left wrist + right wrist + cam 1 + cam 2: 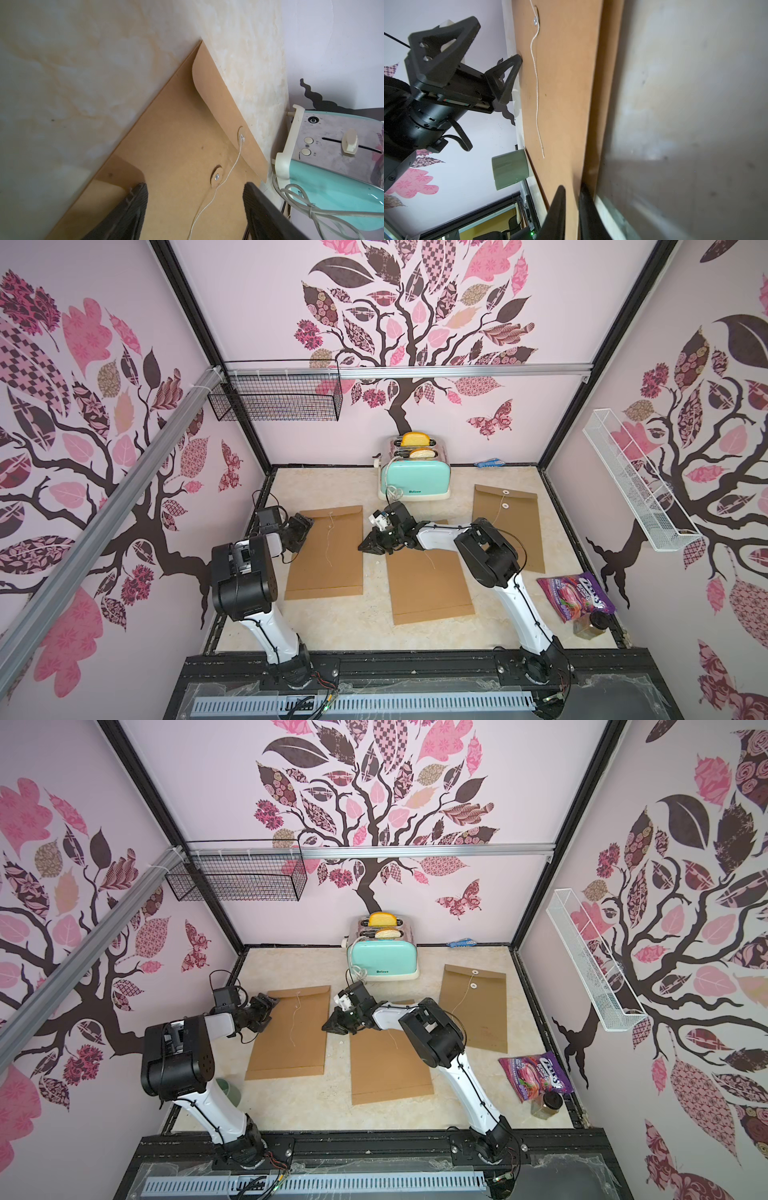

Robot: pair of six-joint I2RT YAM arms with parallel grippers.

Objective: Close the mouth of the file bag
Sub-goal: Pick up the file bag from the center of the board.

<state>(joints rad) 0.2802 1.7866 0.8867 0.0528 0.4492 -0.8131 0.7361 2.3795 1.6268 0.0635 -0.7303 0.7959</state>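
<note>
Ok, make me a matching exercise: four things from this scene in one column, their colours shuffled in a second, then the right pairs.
Things:
1. toaster
2. snack bag
3. left file bag
4. back-wall basket

Colours:
a. purple
b. black
c. brown
d. mint green

Pairs: 1-d, 2-a, 3-c, 4-b.

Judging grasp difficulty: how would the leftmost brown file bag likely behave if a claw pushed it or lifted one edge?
The file bag lies thin and flat, so probably light and easy to slide. Its flap bends in a soft curve, suggesting paper that sags if lifted by an edge. Its loose string looks limp, likely to dangle.
</note>
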